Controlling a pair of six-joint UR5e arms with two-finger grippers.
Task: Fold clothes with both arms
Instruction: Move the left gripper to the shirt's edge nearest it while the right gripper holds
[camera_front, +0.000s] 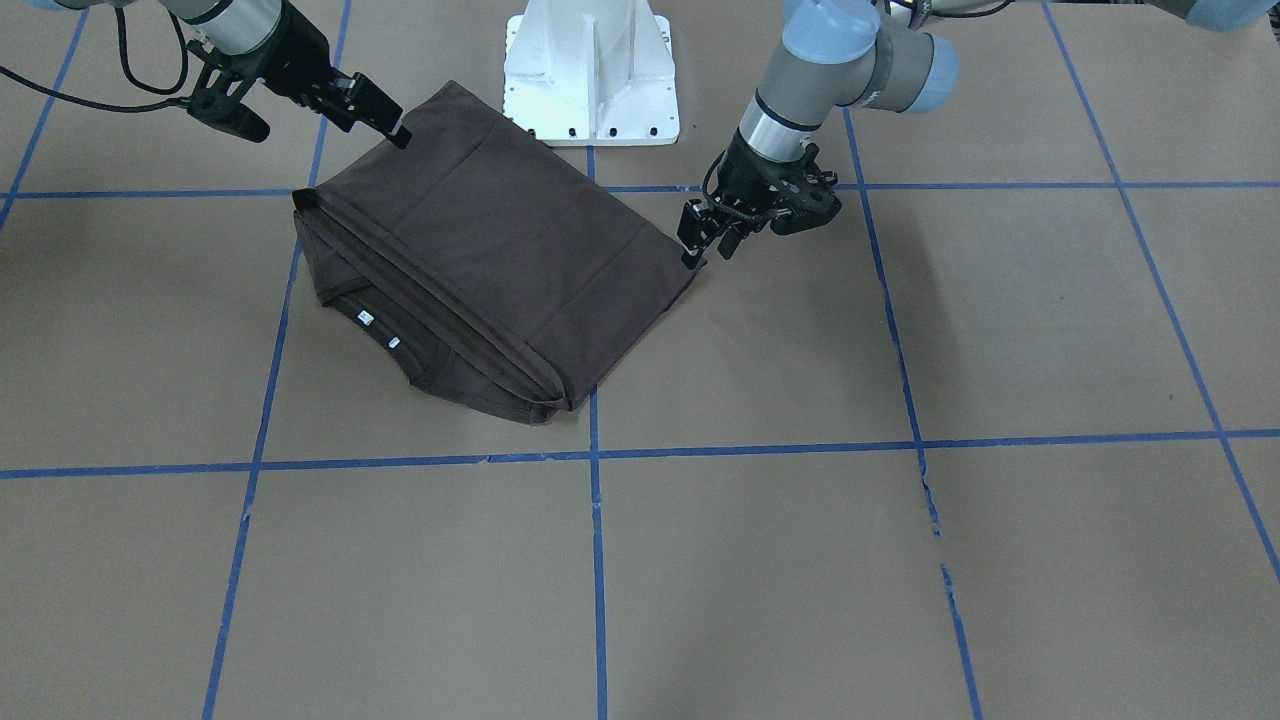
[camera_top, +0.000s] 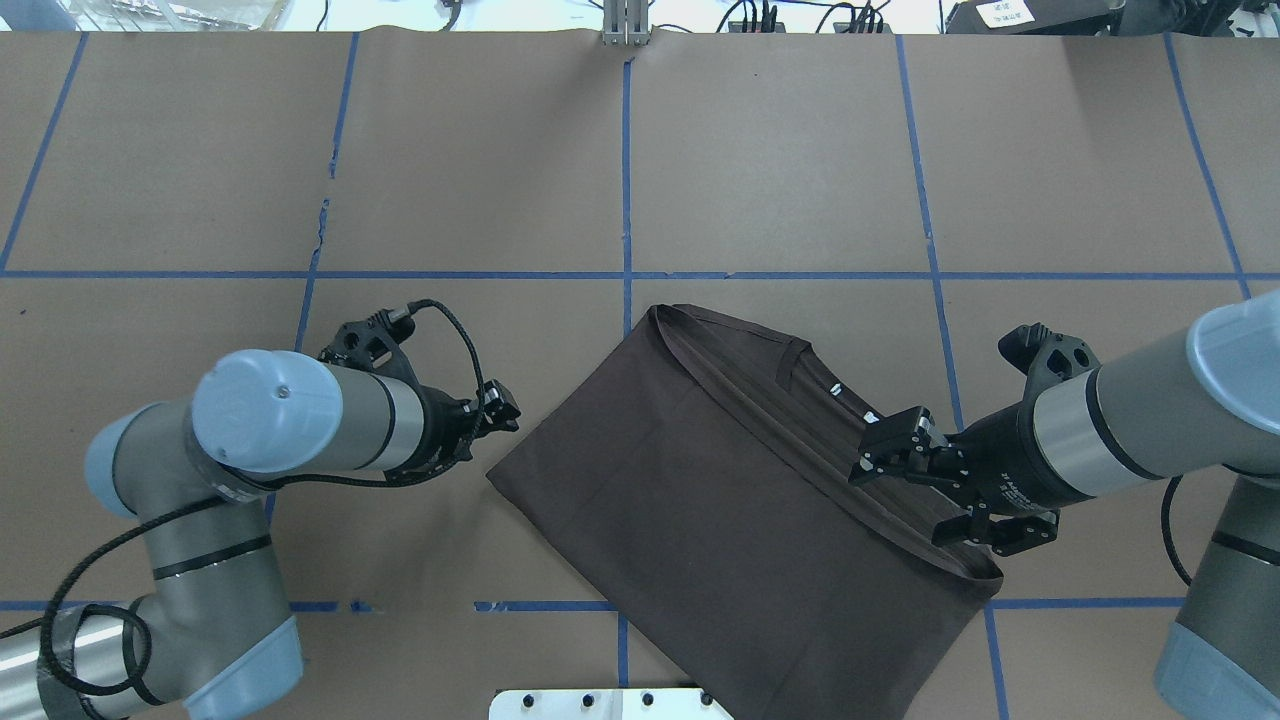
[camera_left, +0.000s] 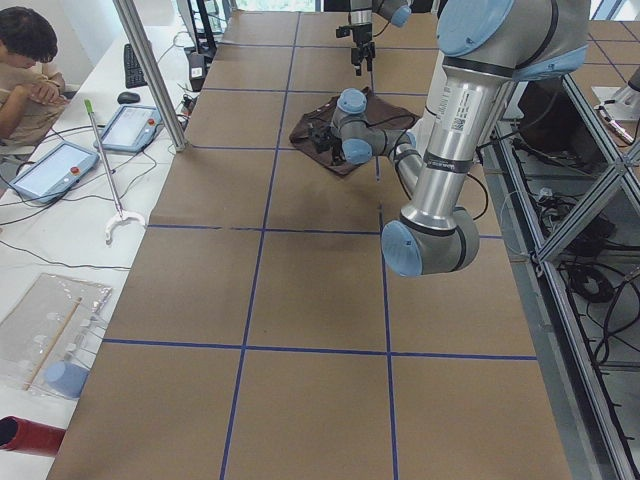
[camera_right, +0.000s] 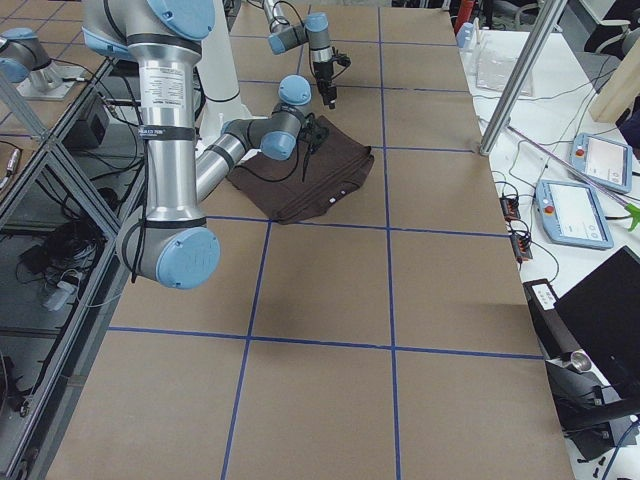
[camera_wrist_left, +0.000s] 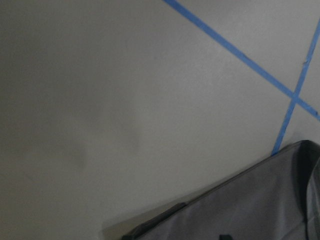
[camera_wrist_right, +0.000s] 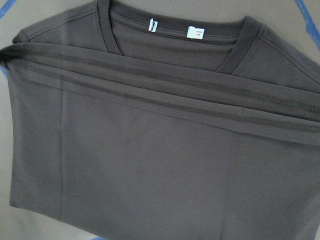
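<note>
Both parted, empty, left pincer (camera_front: 705, 250) and right pincer (camera_front: 392, 125) flank the folded brown T-shirt (camera_front: 490, 240).

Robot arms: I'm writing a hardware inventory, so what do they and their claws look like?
The left arm and right arm: silver tubes, grey joints, light blue caps. The left claw and right claw: black, two-fingered, trailing black cables.

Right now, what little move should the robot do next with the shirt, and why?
Probably lower the left gripper onto the shirt corner beside it and pinch. The shirt lies flat, folded once, hem near the collar, and the gripper sits right by that corner, so a fresh grip comes first.
</note>
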